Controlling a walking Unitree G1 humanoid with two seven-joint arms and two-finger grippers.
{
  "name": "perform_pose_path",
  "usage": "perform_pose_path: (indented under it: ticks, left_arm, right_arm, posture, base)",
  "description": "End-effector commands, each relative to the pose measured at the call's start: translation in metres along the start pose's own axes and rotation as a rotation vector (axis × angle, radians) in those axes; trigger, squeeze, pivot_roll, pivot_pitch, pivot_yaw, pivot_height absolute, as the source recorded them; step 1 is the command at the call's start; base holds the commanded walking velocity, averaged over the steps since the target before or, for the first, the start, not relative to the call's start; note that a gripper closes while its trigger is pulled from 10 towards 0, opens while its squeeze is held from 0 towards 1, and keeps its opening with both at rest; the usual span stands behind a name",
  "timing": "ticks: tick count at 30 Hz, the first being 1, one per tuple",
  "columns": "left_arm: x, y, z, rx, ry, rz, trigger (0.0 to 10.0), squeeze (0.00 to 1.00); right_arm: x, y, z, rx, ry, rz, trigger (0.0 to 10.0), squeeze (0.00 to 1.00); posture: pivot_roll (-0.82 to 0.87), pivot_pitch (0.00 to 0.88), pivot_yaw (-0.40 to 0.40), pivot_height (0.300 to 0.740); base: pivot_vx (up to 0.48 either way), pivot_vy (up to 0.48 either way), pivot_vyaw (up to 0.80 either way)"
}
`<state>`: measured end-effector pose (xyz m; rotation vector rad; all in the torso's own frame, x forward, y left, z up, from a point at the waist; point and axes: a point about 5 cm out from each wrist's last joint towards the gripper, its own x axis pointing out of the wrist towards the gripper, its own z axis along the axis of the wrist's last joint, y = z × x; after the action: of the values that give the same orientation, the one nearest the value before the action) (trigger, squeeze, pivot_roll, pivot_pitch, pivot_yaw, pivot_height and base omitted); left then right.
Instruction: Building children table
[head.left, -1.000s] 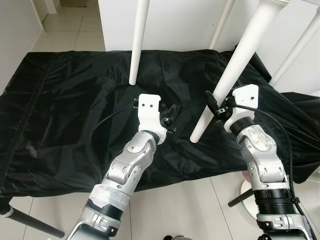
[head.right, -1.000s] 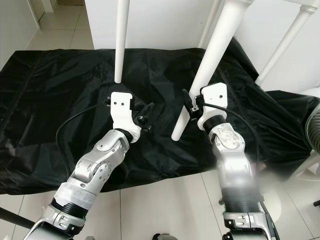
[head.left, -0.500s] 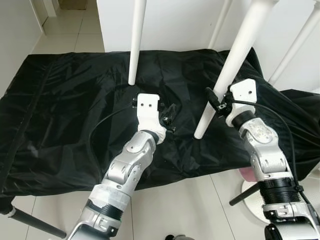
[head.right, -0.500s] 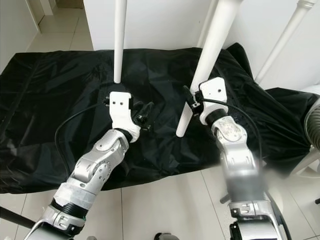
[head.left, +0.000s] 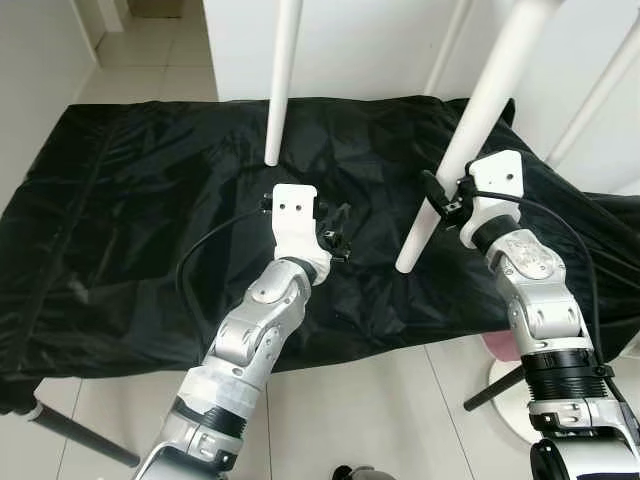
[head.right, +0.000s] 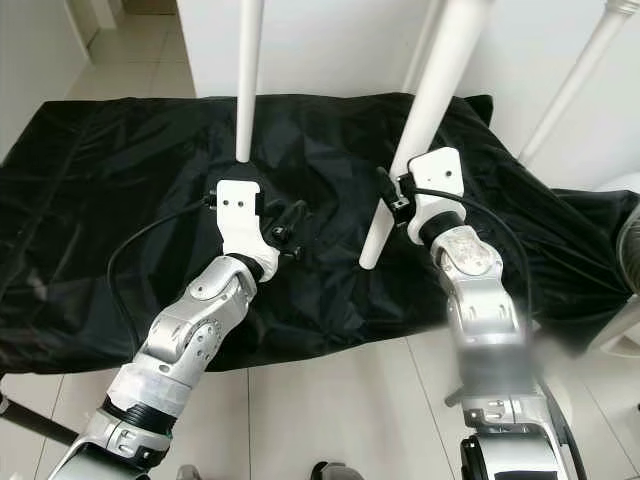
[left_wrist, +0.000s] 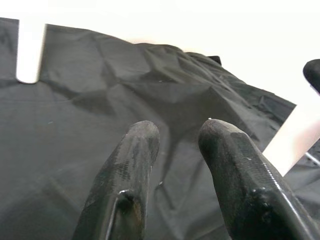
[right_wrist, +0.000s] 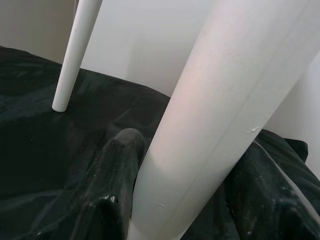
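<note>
A thick white table leg (head.left: 470, 140) slants up from the black cloth (head.left: 130, 220), and its lower end hangs just above the cloth. My right gripper (head.left: 437, 200) is shut on this leg near that end; in the right wrist view the leg (right_wrist: 210, 100) sits between both black fingers (right_wrist: 112, 185). A second white leg (head.left: 281, 80) stands upright further left, with its tip over the cloth. My left gripper (head.left: 336, 230) hovers low over the cloth between the two legs. Its fingers (left_wrist: 130, 170) are open and hold nothing.
More white legs (head.left: 600, 85) rise at the back right against a white panel (head.left: 350, 45). The cloth's front edge hangs over the tile floor (head.left: 350, 410). A black stand leg (head.left: 80, 440) lies at the lower left. A pink and white base (head.left: 505, 365) sits at the lower right.
The view has shifted slightly. My right gripper has moved the thick leg a little away, leaving it a bit more upright. The left gripper has stayed nearly still.
</note>
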<state>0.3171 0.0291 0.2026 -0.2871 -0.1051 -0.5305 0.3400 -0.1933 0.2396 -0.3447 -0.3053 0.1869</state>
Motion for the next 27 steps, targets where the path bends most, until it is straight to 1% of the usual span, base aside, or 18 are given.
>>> perform_pose_path:
  ticks: [1, 4, 7, 8, 9, 10, 11, 13, 14, 15, 16, 18, 22, 27]
  left_arm:
    - [0.0, -0.004, -0.003, 0.03, 0.025, -0.114, 10.0, 0.0]
    - [0.0, -0.003, -0.005, 0.044, 0.038, -0.128, 10.0, 0.0]
    - [0.0, -0.003, -0.005, 0.042, 0.039, -0.137, 10.0, 0.0]
    - [0.0, -0.002, -0.005, 0.037, 0.039, -0.14, 10.0, 1.0]
    - [-0.001, -0.001, -0.004, 0.041, 0.04, -0.138, 10.0, 1.0]
    - [-0.001, -0.001, -0.004, 0.041, 0.04, -0.138, 10.0, 1.0]
    - [-0.001, 0.001, -0.004, 0.067, 0.047, -0.124, 10.0, 1.0]
    - [-0.001, 0.001, -0.004, 0.067, 0.047, -0.124, 10.0, 1.0]
    - [-0.001, 0.003, -0.005, 0.095, 0.056, -0.111, 10.0, 1.0]
    - [-0.001, 0.003, -0.005, 0.095, 0.056, -0.111, 10.0, 1.0]
    - [-0.001, 0.004, -0.005, 0.118, 0.06, -0.101, 10.0, 0.0]
    - [0.0, 0.006, -0.008, 0.16, 0.08, -0.086, 10.0, 0.0]
    - [0.0, 0.006, -0.011, 0.177, 0.092, -0.083, 10.0, 0.0]
    - [0.0, 0.003, -0.013, 0.193, 0.1, -0.087, 10.0, 0.0]
  right_arm:
    - [0.004, -0.034, 0.05, -0.231, -0.191, -0.135, 0.0, 0.0]
    - [0.006, -0.032, 0.052, -0.198, -0.2, -0.119, 0.0, 0.0]
    - [0.006, -0.03, 0.053, -0.195, -0.202, -0.11, 0.0, 0.0]
    - [0.007, -0.026, 0.052, -0.184, -0.201, -0.094, 0.0, 0.0]
    - [0.008, -0.02, 0.051, -0.174, -0.199, -0.075, 0.0, 0.0]
    - [0.008, -0.02, 0.051, -0.174, -0.199, -0.075, 0.0, 0.0]
    - [0.009, -0.012, 0.05, -0.158, -0.196, -0.05, 0.0, 0.0]
    - [0.009, -0.012, 0.05, -0.158, -0.196, -0.05, 0.0, 0.0]
    - [0.009, -0.009, 0.05, -0.148, -0.198, -0.036, 0.0, 0.0]
    - [0.009, -0.009, 0.05, -0.148, -0.198, -0.036, 0.0, 0.0]
    - [0.009, -0.007, 0.049, -0.147, -0.199, -0.026, 0.0, 0.0]
    - [0.009, -0.005, 0.049, -0.143, -0.198, -0.012, 0.0, 0.0]
    - [0.009, -0.004, 0.048, -0.144, -0.198, 0.001, 0.0, 0.0]
    - [0.008, -0.002, 0.048, -0.15, -0.2, 0.032, 0.0, 0.0]
  posture:
    - [0.01, 0.075, -0.047, 0.74]
    - [0.01, 0.075, -0.047, 0.74]
    - [0.01, 0.079, -0.05, 0.74]
    - [0.01, 0.081, -0.052, 0.74]
    - [0.02, 0.083, -0.055, 0.74]
    - [0.02, 0.083, -0.055, 0.74]
    - [0.02, 0.084, -0.056, 0.74]
    - [0.02, 0.084, -0.056, 0.74]
    - [0.02, 0.086, -0.059, 0.74]
    - [0.02, 0.086, -0.059, 0.74]
    - [0.02, 0.086, -0.059, 0.74]
    - [0.02, 0.086, -0.059, 0.74]
    - [0.02, 0.084, -0.063, 0.74]
    - [0.02, 0.079, -0.065, 0.74]
  base:
    - [0.0, 0.0, 0.0]
    - [0.0, 0.0, 0.0]
    - [0.0, 0.0, 0.0]
    - [0.0, 0.0, 0.0]
    - [0.0, 0.0, 0.0]
    - [0.0, 0.0, 0.0]
    - [0.0, 0.0, 0.0]
    - [0.0, 0.0, 0.0]
    - [0.0, 0.0, 0.0]
    - [0.0, 0.0, 0.0]
    - [0.0, 0.0, 0.0]
    - [0.0, 0.0, 0.0]
    - [0.0, 0.0, 0.0]
    - [0.0, -0.48, 0.0]
